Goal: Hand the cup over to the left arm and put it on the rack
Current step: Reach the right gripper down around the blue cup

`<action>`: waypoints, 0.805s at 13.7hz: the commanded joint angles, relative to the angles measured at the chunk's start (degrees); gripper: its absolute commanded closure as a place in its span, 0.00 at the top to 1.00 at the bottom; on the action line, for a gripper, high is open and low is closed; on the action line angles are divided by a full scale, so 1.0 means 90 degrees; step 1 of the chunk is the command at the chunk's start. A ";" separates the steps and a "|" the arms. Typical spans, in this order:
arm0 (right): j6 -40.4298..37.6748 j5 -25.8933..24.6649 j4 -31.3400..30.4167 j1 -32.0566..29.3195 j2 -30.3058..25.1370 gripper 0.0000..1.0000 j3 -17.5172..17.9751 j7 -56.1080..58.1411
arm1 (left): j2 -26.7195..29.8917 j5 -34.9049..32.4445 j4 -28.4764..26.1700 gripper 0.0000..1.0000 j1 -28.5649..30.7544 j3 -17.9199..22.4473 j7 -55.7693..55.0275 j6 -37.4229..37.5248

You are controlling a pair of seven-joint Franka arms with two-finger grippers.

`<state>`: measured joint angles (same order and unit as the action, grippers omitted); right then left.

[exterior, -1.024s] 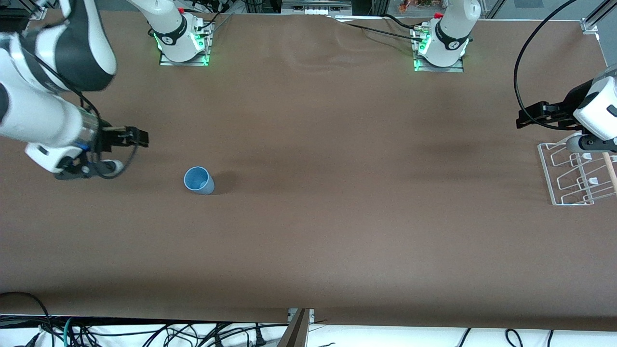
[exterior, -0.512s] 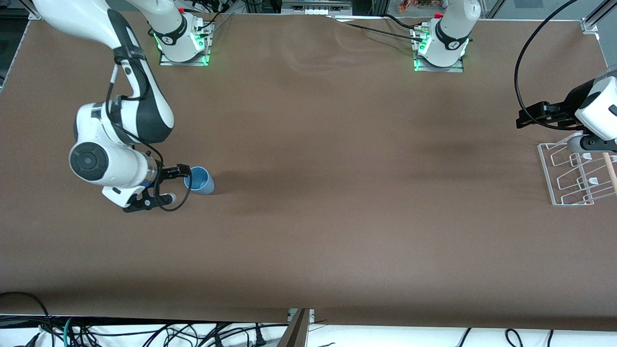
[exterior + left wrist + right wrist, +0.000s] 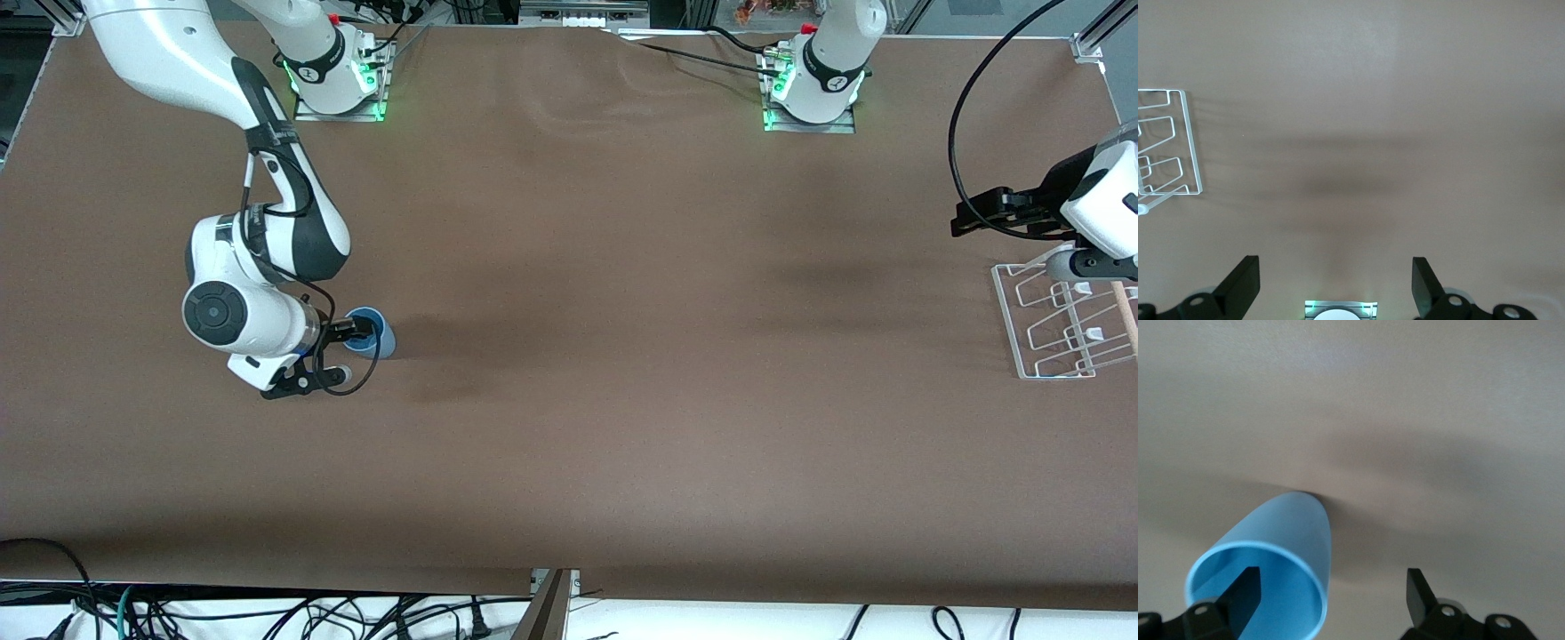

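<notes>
The light-blue cup rests on the brown table toward the right arm's end, its open mouth facing my right gripper. In the right wrist view the cup fills the lower part. My right gripper is open, with one finger inside the cup's mouth and the other outside its wall, not closed on it. The white wire rack stands at the left arm's end. My left gripper hovers open and empty beside the rack and waits. The left wrist view shows the gripper and part of the rack.
The two arm bases stand with green lights along the table's edge farthest from the front camera. A black cable loops over the table near the rack. Bare brown table lies between cup and rack.
My right arm has swung in from the table's end to the cup, and its open fingers now straddle the cup's rim. The cup and the left arm have not moved.
</notes>
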<state>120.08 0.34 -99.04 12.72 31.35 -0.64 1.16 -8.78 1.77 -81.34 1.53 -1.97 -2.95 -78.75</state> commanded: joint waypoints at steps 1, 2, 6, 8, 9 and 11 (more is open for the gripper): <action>0.0271 0.0099 -0.0157 0.0012 0.0051 0.69 -0.0017 -0.0031 | -0.0079 0.0155 0.0200 1.00 0.0006 0.0004 -0.0024 0.0078; 0.0252 0.0118 -0.0157 0.0012 0.0061 0.50 -0.0007 -0.0051 | -0.0050 0.0136 0.0190 1.00 -0.0033 0.0014 -0.0024 0.0068; -0.0088 0.0119 -0.0089 0.0041 -0.0016 0.00 0.0061 -0.0469 | 0.0106 0.0145 0.0073 1.00 -0.0063 0.0024 -0.0054 0.0048; -0.0488 0.0128 0.0037 0.0041 -0.0124 0.00 0.0275 -0.0850 | 0.0116 0.0155 0.0063 1.00 -0.0063 0.0024 -0.0054 0.0048; -0.0732 0.0167 0.0144 0.0041 -0.0201 0.00 0.0392 -0.1084 | 0.0125 0.0174 0.0063 1.00 -0.0063 0.0024 -0.0054 0.0048; -0.1434 0.0828 0.0621 0.0041 -0.0232 0.00 0.0656 -0.1591 | 0.0116 0.0204 0.0063 1.00 -0.0053 0.0024 -0.0024 0.0068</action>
<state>113.08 3.59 -96.96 13.06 30.70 3.30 -9.12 -8.11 2.37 -81.27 1.20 -1.98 -2.95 -78.74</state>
